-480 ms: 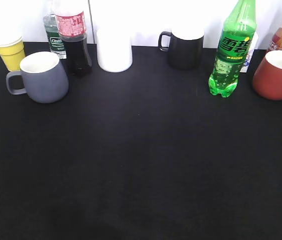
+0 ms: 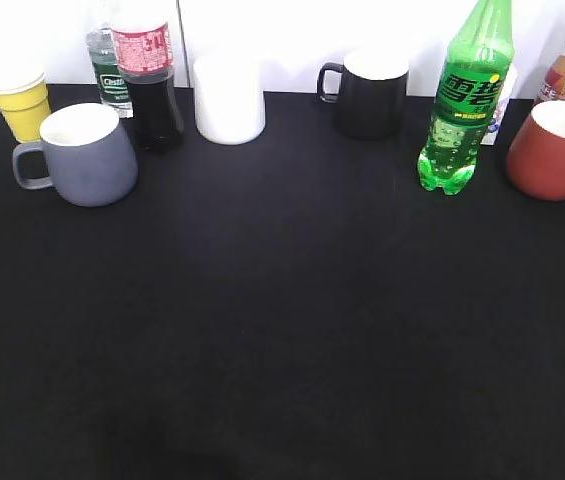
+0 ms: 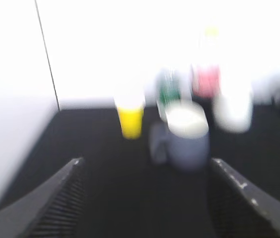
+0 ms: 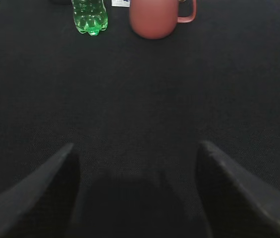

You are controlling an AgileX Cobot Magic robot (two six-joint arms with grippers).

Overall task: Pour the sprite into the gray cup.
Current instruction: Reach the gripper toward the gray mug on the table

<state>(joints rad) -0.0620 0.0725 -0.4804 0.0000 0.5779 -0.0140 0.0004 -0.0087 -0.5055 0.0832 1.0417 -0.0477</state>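
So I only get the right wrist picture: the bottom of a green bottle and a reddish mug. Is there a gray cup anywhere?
Observer: Yes. In the exterior view the gray cup stands at the far left of the table, well apart from the sprite on the right.
Operator: Is anything in it?
Observer: It stands upright and its inside looks white near the rim. I cannot see its bottom.
Operator: And the other arm?
Observer: The left wrist view is blurred, but the left arm's jaws stand wide apart and hold nothing, with the gray cup ahead of them.
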